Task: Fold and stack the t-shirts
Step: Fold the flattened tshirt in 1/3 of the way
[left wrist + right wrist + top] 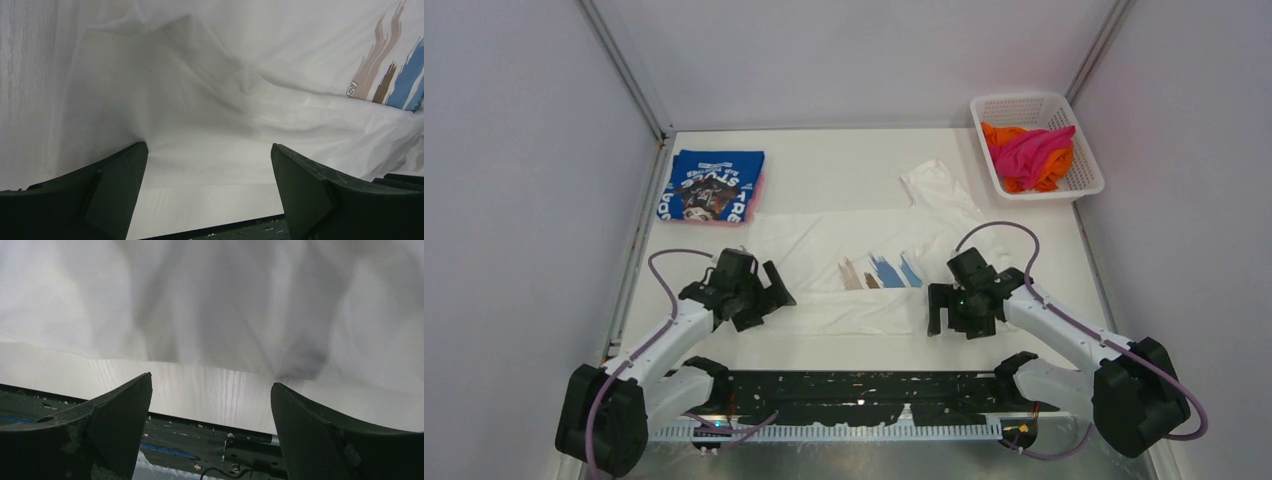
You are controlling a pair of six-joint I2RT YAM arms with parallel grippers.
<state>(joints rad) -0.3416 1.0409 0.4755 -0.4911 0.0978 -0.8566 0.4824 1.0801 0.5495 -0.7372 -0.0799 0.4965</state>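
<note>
the white t-shirt (824, 240) lay partly folded across the middle of the table (844, 160), long axis running left to right, its brown and blue print (879, 272) near the centre and one sleeve (939, 185) angled off toward the far right. at the far left sat a folded blue shirt (714, 185) on top of a pink one (759, 195). a white mesh basket (1084, 185) in the far right corner held the magenta (1029, 150) and orange (994, 133) shirts. both arms reached forward, low over the shirt's near hem. the left gripper (210, 147) hung with fingers spread wide, gripping nothing; the right gripper (210, 380) likewise, wide apart and empty.
</note>
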